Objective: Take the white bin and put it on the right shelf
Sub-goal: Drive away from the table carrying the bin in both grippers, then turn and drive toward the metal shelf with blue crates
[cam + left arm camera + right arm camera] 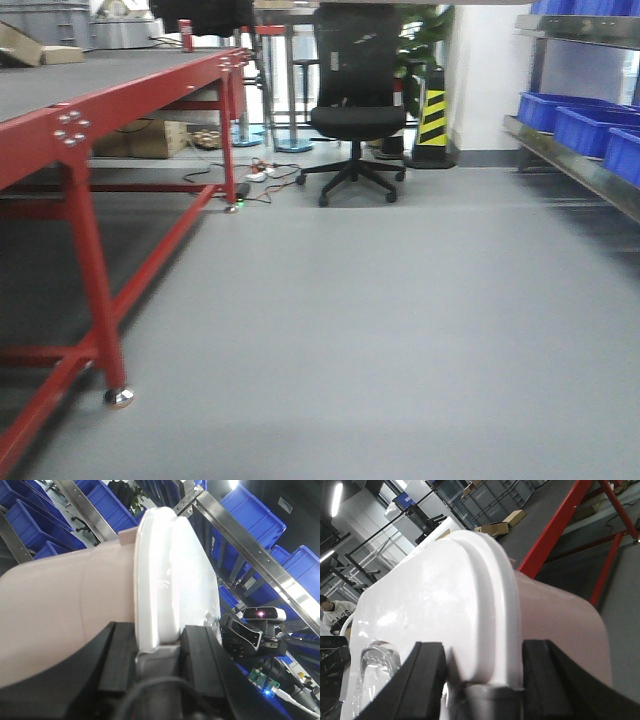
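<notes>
The red table (60, 115) fills the left of the front view, a black chair (355, 115) stands far off in the middle, and the shelf (570, 165) runs along the right edge, its rail carrying blue bins (585, 128). The bin is almost all out of this view. Only the wrist views show it clearly, held between the two arms and, as far as I can tell, resting on nothing.

The left gripper (160, 640) has its black fingers (120, 650) clamped on one end of the bin (65, 610), straddling the rim where the lid (175, 575) meets the body. Steel rails and blue bins show beyond it, so this wrist looks across the bin toward the shelf. The right gripper (485, 655) is closed on the opposite end in the same way, with the red table legs behind it.

The bin's long axis therefore appears to run crosswise, from one gripper to the other. The shelf lies off its right end, and the right arm is the nearer one. I judge that the coming move calls for a turn or a carry to the right, with both grips kept level.

The bin's body is pale pinkish-white and smooth, with rounded corners. The lid is glossy translucent white and sits on the body.
</notes>
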